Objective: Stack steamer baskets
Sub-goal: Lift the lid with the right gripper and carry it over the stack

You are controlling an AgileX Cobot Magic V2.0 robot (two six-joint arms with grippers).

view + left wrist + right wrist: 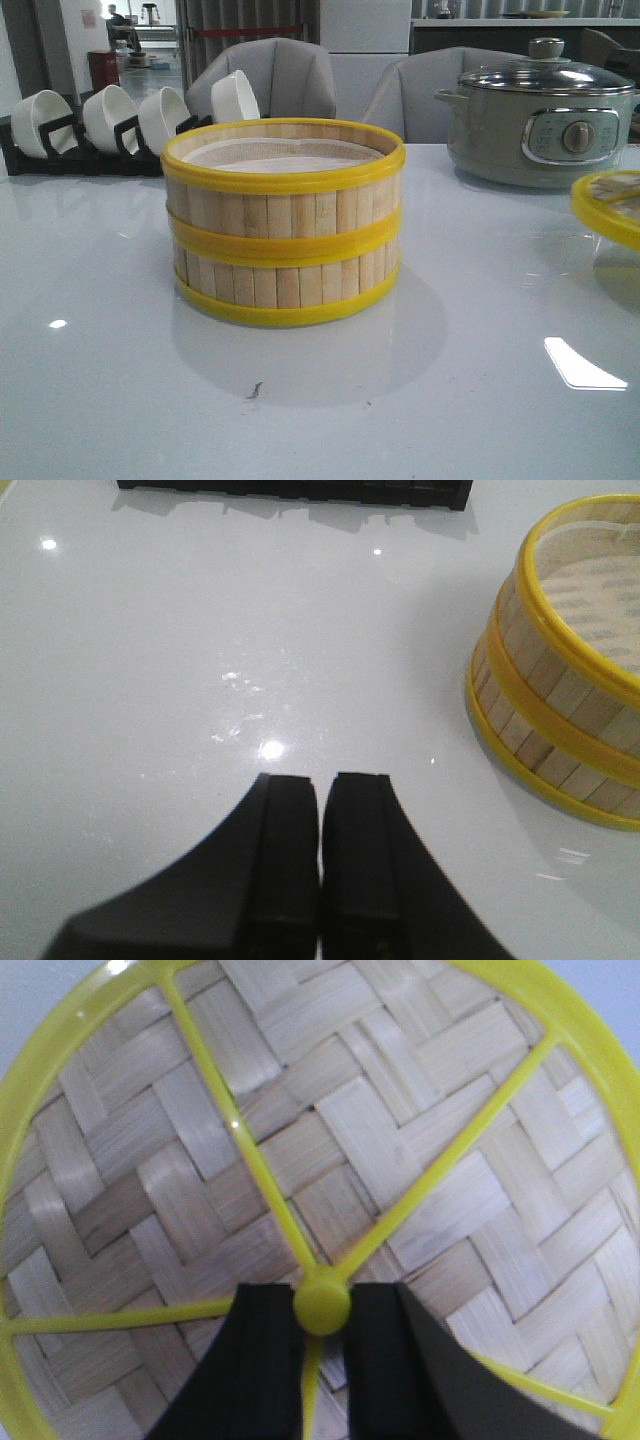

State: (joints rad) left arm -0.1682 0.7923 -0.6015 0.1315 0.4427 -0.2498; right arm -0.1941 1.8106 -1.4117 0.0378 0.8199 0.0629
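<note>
Two steamer baskets (284,222) stand stacked one on the other at the table's middle, pale liner showing in the top one; they also show in the left wrist view (566,680). My left gripper (322,780) is shut and empty, high over bare table beside the stack. My right gripper (323,1295) is shut on the yellow knob (322,1304) of the woven bamboo lid (400,1130), which fills the right wrist view. The lid's yellow rim (606,208) pokes in at the right edge of the front view. Neither arm shows in the front view.
A grey-green electric pot (540,120) with a glass cover stands at the back right. A black rack (75,150) with several white bowls stands at the back left; its edge shows in the left wrist view (290,492). Grey chairs stand behind the table.
</note>
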